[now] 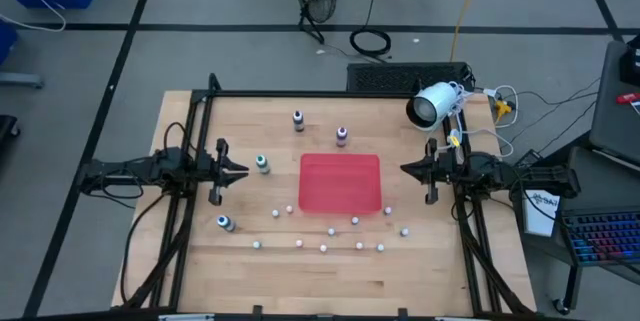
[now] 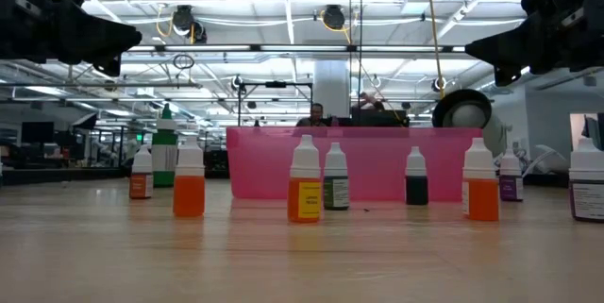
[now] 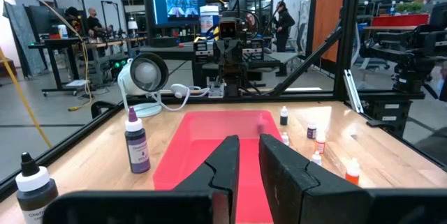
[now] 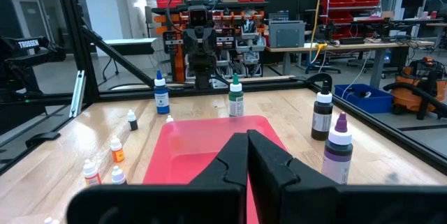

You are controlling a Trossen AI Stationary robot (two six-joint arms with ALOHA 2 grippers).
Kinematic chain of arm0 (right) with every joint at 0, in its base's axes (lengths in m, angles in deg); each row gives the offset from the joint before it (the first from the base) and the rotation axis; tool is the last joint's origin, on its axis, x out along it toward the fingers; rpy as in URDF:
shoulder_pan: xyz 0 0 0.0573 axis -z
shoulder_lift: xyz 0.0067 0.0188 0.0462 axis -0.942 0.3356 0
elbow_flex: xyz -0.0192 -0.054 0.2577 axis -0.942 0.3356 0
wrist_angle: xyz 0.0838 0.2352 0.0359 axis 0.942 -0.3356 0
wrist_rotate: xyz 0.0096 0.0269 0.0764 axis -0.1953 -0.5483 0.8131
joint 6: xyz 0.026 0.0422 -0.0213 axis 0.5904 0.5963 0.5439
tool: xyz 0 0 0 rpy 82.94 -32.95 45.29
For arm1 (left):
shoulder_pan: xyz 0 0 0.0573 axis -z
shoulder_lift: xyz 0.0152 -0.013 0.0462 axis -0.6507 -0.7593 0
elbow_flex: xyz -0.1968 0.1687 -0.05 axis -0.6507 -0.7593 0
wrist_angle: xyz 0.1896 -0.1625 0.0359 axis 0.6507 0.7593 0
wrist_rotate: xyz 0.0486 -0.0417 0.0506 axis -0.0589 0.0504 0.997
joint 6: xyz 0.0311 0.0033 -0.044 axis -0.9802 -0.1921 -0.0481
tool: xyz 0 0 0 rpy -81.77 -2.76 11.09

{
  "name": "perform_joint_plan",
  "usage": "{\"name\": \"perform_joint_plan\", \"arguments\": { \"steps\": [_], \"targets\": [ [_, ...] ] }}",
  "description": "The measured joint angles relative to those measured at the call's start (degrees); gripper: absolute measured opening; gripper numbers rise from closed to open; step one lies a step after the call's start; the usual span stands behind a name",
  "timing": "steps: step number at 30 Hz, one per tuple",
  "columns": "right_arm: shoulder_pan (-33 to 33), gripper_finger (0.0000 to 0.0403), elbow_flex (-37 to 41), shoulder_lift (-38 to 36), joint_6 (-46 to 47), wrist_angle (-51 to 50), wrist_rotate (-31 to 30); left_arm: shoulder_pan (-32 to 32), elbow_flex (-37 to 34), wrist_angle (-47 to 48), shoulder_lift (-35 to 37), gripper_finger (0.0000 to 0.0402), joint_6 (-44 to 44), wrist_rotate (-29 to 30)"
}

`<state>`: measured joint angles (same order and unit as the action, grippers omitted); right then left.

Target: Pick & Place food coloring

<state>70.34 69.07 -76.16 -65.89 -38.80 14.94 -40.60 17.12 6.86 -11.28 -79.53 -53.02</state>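
Both grippers are empty, the left slightly open and the right closed: the left gripper [image 1: 240,172] hangs at the red tray's [image 1: 340,181] left edge, the right gripper [image 1: 408,169] at its right. Nearest the left one, just beyond its tips, stands the green bottle [image 1: 262,164], upright; the blue bottle [image 1: 225,223] stands nearer the front edge. Farther back, the dark bottle [image 1: 298,119] and purple bottle [image 1: 342,136] stand behind the tray. Labels are illegible from above.

Purple bottle [image 3: 136,148] beside red tray [image 3: 202,140]
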Motion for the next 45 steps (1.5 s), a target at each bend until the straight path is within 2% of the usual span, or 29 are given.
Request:
{"name": "perform_joint_plan", "arguments": {
  "steps": [7, 9, 14, 17, 21, 27, 31, 35, 38, 40, 42, 45],
  "targets": [
    [0.0, 0.0, 0.02, 0.0, 0.01, 0.52, -0.01, 0.01, 0.0, 0.0, 0.0, 0.0061, 0.0, 0.0],
    [-0.05, 0.0, 0.0, 0.02, 2.59, 1.68, 0.12, 0.01, 0.0, 0.01, 0.0, 0.0061, -0.01, 0.01],
    [-0.07, 0.0, 0.0, 0.02, 31.28, 6.02, 4.21, -0.01, 0.0, 0.02, 0.0, 0.0061, 0.01, 0.0],
    [-0.08, 0.0, 0.02, 0.08, 39.28, 6.64, 3.6, 0.0, 0.0, 0.02, 0.0, 0.0061, 0.01, 0.0],
    [-0.06, 0.0, 0.02, 0.57, 40.01, 5.78, -1.54, 0.0, 0.0, 0.0, 0.0, 0.0061, 0.0, 0.01],
    [-0.07, 0.0, 0.01, 0.79, 42.46, 5.89, -1.55, -0.01, 0.0, 0.0, 0.0, 0.0061, 0.01, 0.0],
    [-0.05, 0.0, 0.0, 0.79, 39.52, 5.98, -1.23, 0.0, 0.0, -0.02, 0.0, 0.0061, 0.01, 0.0],
    [-0.07, 0.0, 0.0, 1.04, 31.66, 6.0, 1.4, 0.01, 0.0, -0.02, 0.0, 0.0061, 0.01, 0.0],
    [-0.04, 0.0, -0.03, 1.05, 30.23, 7.39, 1.53, 0.01, 0.0, 0.0, 0.0, 0.0061, 0.0, 0.02],
    [-0.02, 0.0, -0.97, 1.54, 29.3, 9.74, 5.16, 0.01, 0.0, 0.0, 0.0, 0.0061, 0.01, 0.02],
    [-0.36, 0.0001, -2.89, 3.06, 29.1, 8.72, 10.33, -0.01, 0.0, 0.01, 0.0, 0.0061, 0.01, 0.0],
    [-2.31, 0.0003, -9.25, 8.27, 28.57, 9.19, 11.5, 0.01, 0.0, 0.0, 0.0, 0.0061, -0.01, 0.0]
  ]
}}
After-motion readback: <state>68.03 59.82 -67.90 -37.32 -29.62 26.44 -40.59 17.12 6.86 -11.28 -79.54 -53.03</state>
